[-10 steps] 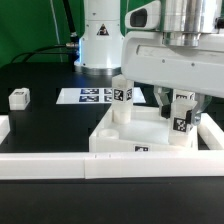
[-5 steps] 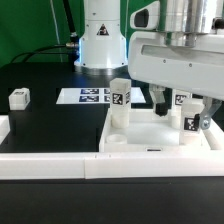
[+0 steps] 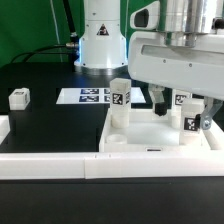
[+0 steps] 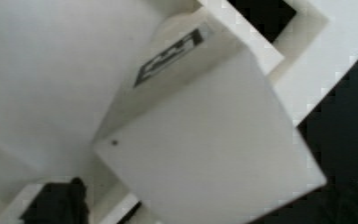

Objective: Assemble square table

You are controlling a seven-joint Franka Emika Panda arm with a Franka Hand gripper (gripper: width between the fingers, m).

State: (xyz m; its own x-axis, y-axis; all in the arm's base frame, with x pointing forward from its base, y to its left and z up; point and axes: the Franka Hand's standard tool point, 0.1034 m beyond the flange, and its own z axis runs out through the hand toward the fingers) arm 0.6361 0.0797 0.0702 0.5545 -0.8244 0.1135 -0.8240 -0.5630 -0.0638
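Observation:
The square table's white slab (image 3: 150,140) lies at the exterior view's right, inside the corner of the white rails. Three white tagged legs stand upright on it: one at the back left corner (image 3: 119,100), one at the back right (image 3: 183,102), one at the near right corner (image 3: 192,124). My gripper (image 3: 184,114) hangs over that near right leg, open, its black fingers (image 3: 160,102) standing apart on either side of it. In the wrist view this leg (image 4: 202,140) fills the picture, with one dark finger (image 4: 55,200) beside it. A fourth leg (image 3: 19,97) lies loose at the far left.
The marker board (image 3: 92,96) lies flat behind the slab, in front of the robot's base (image 3: 100,45). A long white rail (image 3: 50,165) runs along the front edge and another (image 3: 214,135) along the right. A short rail piece (image 3: 4,126) sits at the left edge.
The fingers were shut on the near right leg and have since spread off it. The slab with its legs has shifted slightly toward the exterior view's right.

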